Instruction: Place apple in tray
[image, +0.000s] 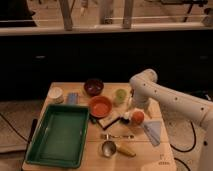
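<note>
Round orange-red apple (138, 117) lies well apart from green tray (60, 137), gripper (131, 114) just beside.

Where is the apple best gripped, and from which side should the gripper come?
Take the apple across its round middle, probably from above: it rests on the table like a ball, with no handle. The gripper hangs close beside it, on its left in the view.
</note>
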